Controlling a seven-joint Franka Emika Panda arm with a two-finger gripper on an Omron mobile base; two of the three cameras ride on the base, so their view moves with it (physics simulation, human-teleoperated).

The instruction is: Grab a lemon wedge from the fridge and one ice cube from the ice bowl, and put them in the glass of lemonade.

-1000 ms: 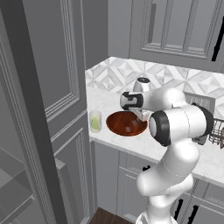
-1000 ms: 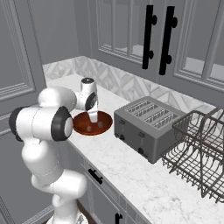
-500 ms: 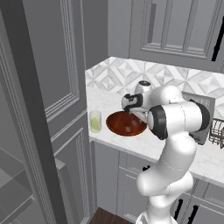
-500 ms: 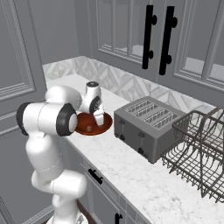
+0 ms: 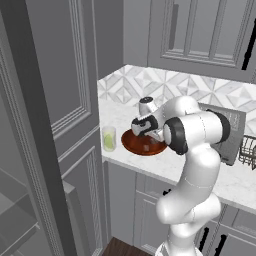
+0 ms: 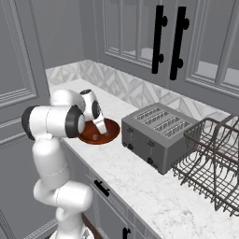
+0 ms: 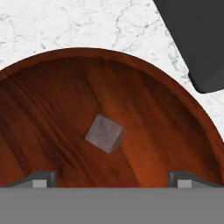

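The reddish-brown ice bowl point(image 5: 131, 144) point(image 6: 110, 131) point(image 7: 175, 109) sits on the white marble counter. One greyish ice cube point(image 7: 104, 133) lies on its floor. My gripper point(image 5: 149, 137) point(image 6: 100, 129) point(image 7: 111, 178) hangs just above the bowl, pointing down, open, with nothing between its fingertips point(image 7: 41, 178). In the hand view the cube lies just beyond them, between their lines. The glass of lemonade point(image 5: 109, 138) stands left of the bowl at the counter's end. A brighter yellow-green bit shows low inside it; I cannot tell if that is the lemon wedge. The dark fridge point(image 5: 22, 125) rises at far left.
A dark toaster point(image 6: 156, 135) point(image 7: 197, 39) stands close to the bowl's right. A wire dish rack point(image 6: 210, 163) stands beyond it. Wall cabinets with black handles point(image 6: 158, 42) hang above. A tall grey panelled cabinet point(image 5: 70, 100) borders the glass on the left.
The hand has come down and a little left, closer over the ice bowl. Its jaws have stayed open. The bowl and glass have not moved.
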